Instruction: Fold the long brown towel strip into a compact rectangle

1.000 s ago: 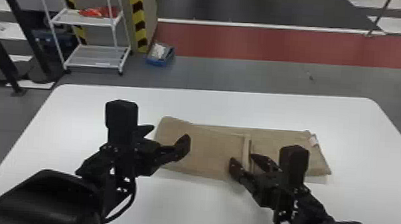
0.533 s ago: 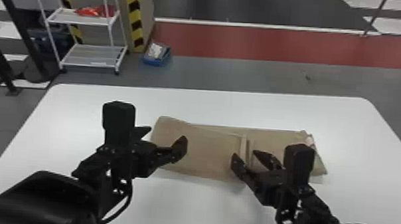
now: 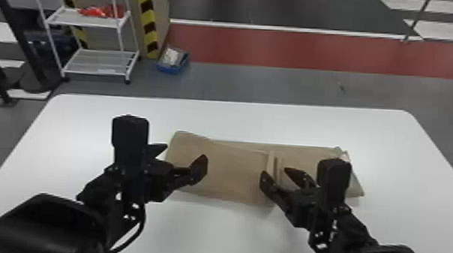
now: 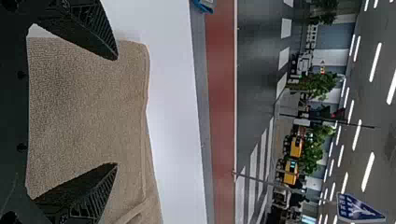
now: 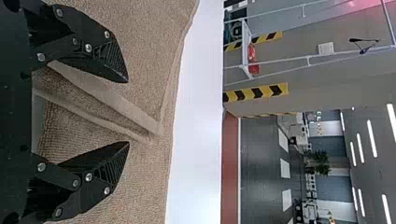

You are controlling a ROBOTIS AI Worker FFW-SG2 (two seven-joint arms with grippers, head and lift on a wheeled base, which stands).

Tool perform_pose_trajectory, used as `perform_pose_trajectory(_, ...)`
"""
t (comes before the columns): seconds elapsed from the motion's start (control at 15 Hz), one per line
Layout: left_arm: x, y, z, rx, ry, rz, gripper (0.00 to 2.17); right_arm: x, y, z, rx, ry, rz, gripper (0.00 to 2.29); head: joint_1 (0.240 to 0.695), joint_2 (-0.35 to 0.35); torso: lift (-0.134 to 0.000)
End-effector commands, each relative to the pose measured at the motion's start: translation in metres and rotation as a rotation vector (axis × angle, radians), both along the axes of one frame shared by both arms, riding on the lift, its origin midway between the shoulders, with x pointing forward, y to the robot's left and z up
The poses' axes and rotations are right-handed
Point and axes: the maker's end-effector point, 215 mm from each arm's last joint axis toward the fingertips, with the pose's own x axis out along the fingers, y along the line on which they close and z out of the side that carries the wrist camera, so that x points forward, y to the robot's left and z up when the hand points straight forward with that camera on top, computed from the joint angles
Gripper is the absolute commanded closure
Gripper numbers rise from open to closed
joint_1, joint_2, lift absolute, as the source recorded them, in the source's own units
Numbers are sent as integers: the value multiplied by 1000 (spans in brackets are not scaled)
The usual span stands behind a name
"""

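The brown towel point(image 3: 230, 173) lies on the table with its left part folded over, the flap's edge ending near the middle. My left gripper point(image 3: 182, 159) is open above the towel's left end. My right gripper point(image 3: 281, 176) stands open over that flap edge, one finger on either side of it. In the left wrist view, the towel point(image 4: 88, 107) spreads behind the parted fingers of my left gripper point(image 4: 116, 112). The right wrist view has the hem ridges of the towel point(image 5: 116, 105) running between the fingertips of my right gripper point(image 5: 128, 112).
A white table point(image 3: 207, 236) carries the towel, with bare surface in front of and behind it. Beyond the table's far edge stand a white shelf rack point(image 3: 98, 62) and a blue bin point(image 3: 173, 61) on the floor.
The right gripper has shifted slightly right relative to the towel's flap edge. The left gripper remains open over the left end, and the towel keeps its shape.
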Motion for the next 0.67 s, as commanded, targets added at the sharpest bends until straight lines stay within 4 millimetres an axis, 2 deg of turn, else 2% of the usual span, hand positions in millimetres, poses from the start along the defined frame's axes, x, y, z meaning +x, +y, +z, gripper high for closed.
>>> perform_pose_trajectory(0.0, -1, 2, -1, -1, -2, 2, 73, -3, 1, -15, -10, 56, 3, 488, 695, -9, -125)
perform_pose_trajectory(0.13, 0, 4, -1, 0, -5, 5, 73, -4, 1, -20, -12, 65, 3, 488, 695, -6, -125)
perform_pose_trajectory(0.27, 1, 3, 0, -5, -12, 3, 73, -3, 1, -18, -13, 62, 4, 508, 695, -5, -125)
perform_pose_trajectory(0.4, 1, 2, 0, -5, -12, 2, 73, -3, 3, -16, -6, 49, 7, 623, 695, -5, -125)
perform_pose_trajectory(0.6, 0, 3, 0, -5, -10, 3, 76, -3, 5, -10, -1, 34, 9, 623, 695, -3, -125)
